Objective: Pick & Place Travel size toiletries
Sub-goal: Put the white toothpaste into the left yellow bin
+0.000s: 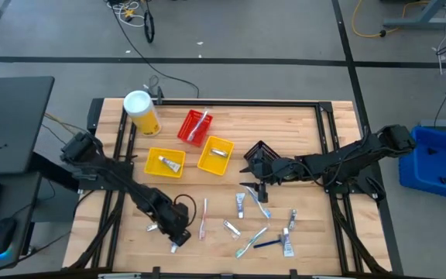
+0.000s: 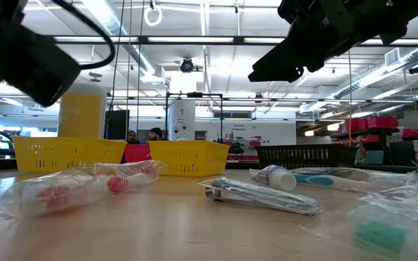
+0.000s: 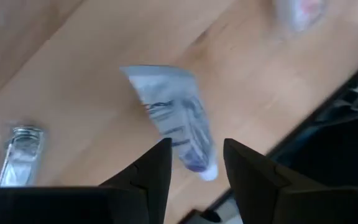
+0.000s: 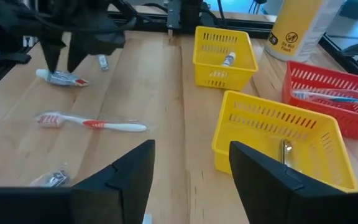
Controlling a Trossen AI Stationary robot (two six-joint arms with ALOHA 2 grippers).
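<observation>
Just crinkly wrapped tube, woodgrain tabletop

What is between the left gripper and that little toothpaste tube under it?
Nothing visible. The left gripper hangs open right over the toothpaste tube, which lies on the bare table near its front edge.

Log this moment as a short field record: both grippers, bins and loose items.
left gripper: open, above a small white toothpaste tube near the table's front edge
right gripper: open, empty, above the table beside the nearer yellow plastic bin
red plastic bin: holds toothbrushes
loose on wooden table: wrapped pink-and-white toothbrush, other wrapped toiletries
</observation>
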